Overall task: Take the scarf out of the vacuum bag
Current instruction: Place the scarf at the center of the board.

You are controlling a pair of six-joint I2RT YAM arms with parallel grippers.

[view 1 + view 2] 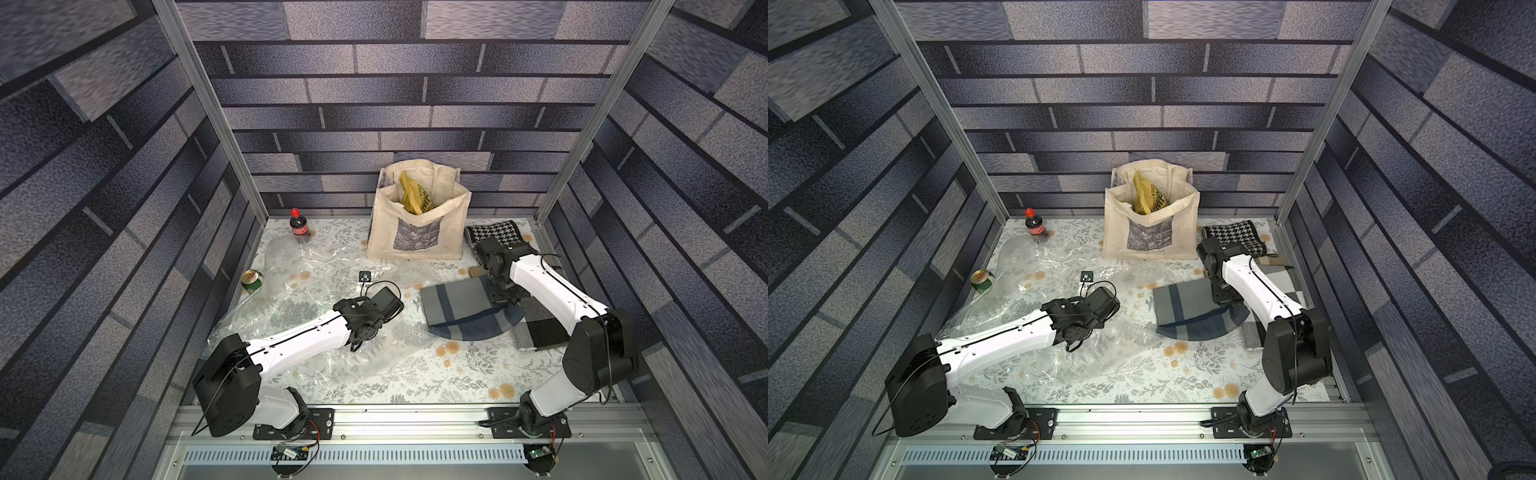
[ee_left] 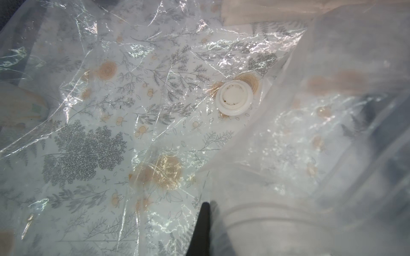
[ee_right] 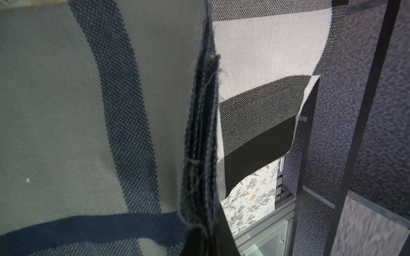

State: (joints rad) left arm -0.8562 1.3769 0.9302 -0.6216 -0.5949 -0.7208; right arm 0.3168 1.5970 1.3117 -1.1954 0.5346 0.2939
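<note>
Large clear crinkly plastic vacuum bag (image 1: 316,291) lies spread on floral tabletop (image 1: 415,374), left arm (image 1: 299,340) over it. Grey scarf with navy stripes (image 1: 461,309) lies outside bag, right arm (image 1: 548,286) above its edge. Cream canvas tote (image 1: 419,232) upright at back; cola bottle (image 1: 298,224), green can (image 1: 252,281) at left.

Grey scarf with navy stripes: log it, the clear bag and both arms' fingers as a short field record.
scarf: grey, navy-striped woven scarf, outside the bag, on the floral table
bag: crinkled transparent plastic vacuum bag, flat, white valve cap
left fingers: shut on bag plastic
right fingers: shut on scarf edge
</note>
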